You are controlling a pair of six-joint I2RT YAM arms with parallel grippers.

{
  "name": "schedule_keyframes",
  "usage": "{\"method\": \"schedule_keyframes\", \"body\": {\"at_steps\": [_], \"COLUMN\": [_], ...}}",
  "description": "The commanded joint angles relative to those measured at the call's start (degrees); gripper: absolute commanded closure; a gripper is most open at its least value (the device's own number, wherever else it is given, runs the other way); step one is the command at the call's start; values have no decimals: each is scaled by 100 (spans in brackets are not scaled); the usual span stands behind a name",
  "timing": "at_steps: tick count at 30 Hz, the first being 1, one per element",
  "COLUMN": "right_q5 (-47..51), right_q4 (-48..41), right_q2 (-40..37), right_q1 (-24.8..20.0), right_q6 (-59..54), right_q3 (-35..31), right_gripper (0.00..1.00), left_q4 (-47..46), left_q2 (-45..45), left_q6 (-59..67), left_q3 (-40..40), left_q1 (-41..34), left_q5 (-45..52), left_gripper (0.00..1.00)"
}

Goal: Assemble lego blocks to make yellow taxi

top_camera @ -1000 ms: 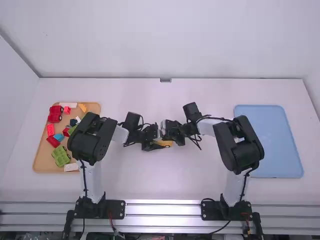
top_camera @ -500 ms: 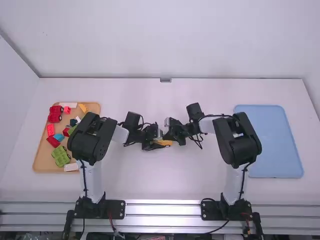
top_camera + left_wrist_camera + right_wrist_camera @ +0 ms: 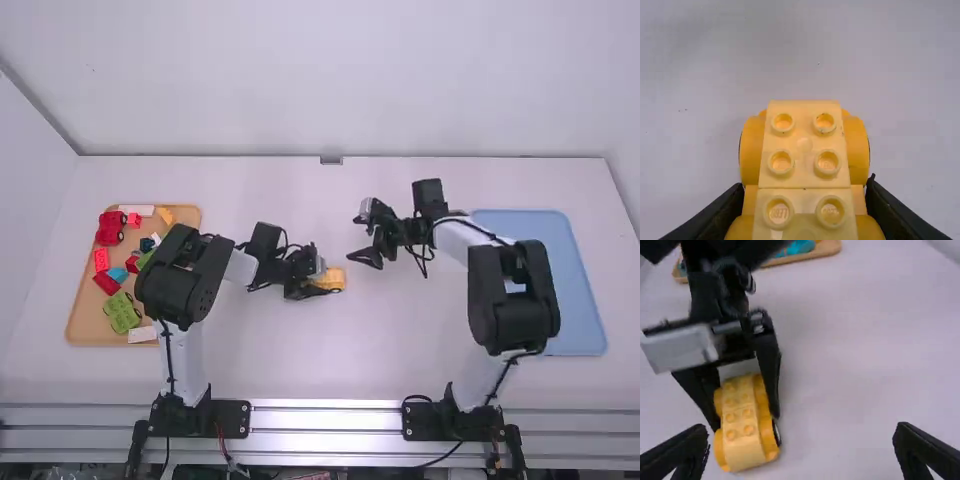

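Pale walls [image 3: 330, 90] rise behind the white table [image 3: 300, 362], where the left gripper [image 3: 316, 280] clasps the yellow car [image 3: 334, 279]. The right gripper [image 3: 354, 237] spreads wide nearby, between a wooden tray [image 3: 84, 318] and a blue one.

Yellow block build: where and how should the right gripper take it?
I'd take the yellow block build by its free end, coming from the right arm's side: the left gripper already pinches both long sides farther back. One finger of the right gripper on each rounded flank should suit; the top is studded, likely a poorer contact.
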Motion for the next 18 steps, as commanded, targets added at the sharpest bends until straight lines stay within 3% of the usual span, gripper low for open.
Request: {"method": "schedule_keyframes", "body": {"at_steps": [1,3,10,18], "right_q5": [273,363,721,682], "right_q4": [-87,-81,262,981], "right_q2": [-330,-391,-470,-542], "right_q1": [61,131,317,625], "right_q6": [236,240,811,1635], "right_q3": [94,96,96,149], "right_gripper": [1,1,1,1], "left_q4": [-249,-485,-1556,-3543], "left_q2": [111,107,-229,-1746], "left_q6": [-33,-35,-35,-518], "left_q3": [190,308,730,1414], "left_q1": [-9,-9,9,634], "left_q5": [-234,-337,-334,-470], "left_gripper": [29,1,1,1]}}
